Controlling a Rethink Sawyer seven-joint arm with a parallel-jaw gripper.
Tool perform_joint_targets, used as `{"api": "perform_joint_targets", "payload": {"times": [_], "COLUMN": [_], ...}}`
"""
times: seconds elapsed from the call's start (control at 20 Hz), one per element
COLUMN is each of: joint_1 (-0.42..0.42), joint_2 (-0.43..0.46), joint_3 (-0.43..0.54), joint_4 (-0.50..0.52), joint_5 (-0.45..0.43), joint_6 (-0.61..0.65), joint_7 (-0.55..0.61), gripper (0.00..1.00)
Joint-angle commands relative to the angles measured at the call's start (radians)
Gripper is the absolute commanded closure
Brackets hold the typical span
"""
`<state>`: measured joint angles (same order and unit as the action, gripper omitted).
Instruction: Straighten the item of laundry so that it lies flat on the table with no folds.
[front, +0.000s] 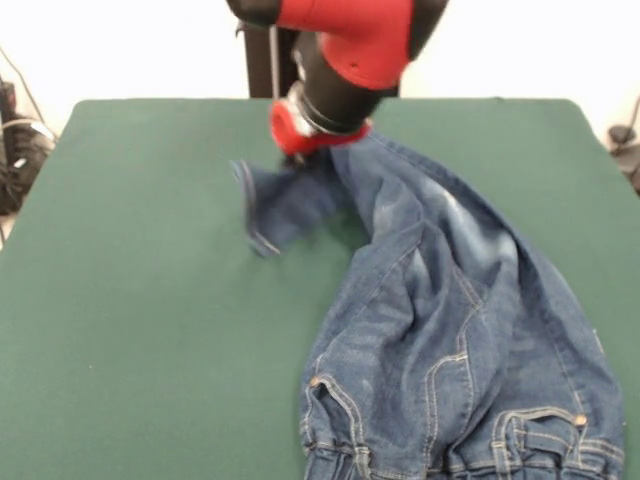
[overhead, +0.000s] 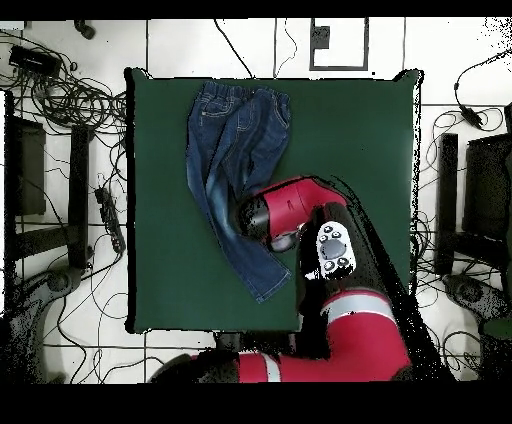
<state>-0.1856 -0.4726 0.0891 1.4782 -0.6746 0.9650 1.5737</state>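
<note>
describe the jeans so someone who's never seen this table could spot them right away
On the large dark green felt-topped table, look beneath the red and black robot arm. The small pair of blue denim jeans runs from the arm's head to the opposite table edge. It is the only cloth there, with tan stitching and faded whitish thighs.

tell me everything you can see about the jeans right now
The jeans are small, blue denim with tan stitching, faded whitish patches on the thighs and a gathered waistband. They lie unevenly on the green table, waistband at the edge farthest from the robot's base, legs running toward it. The two legs overlap near the arm, and the cloth is bunched and creased there. The red arm end sits over them; the pincer itself is hidden.
</note>
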Motion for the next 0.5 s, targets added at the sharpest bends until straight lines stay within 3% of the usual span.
{"api": "perform_joint_targets", "payload": {"times": [0.05, 0.5], "joint_1": [0.040, -0.001], "joint_2": [0.027, 0.049], "joint_3": [-0.142, -0.181], "joint_4": [-0.011, 0.021], "joint_5": [0.009, -0.011], "joint_6": [0.290, 0.275], "joint_7": [0.146, 0.094], "gripper": [1.00, 1.00]}}
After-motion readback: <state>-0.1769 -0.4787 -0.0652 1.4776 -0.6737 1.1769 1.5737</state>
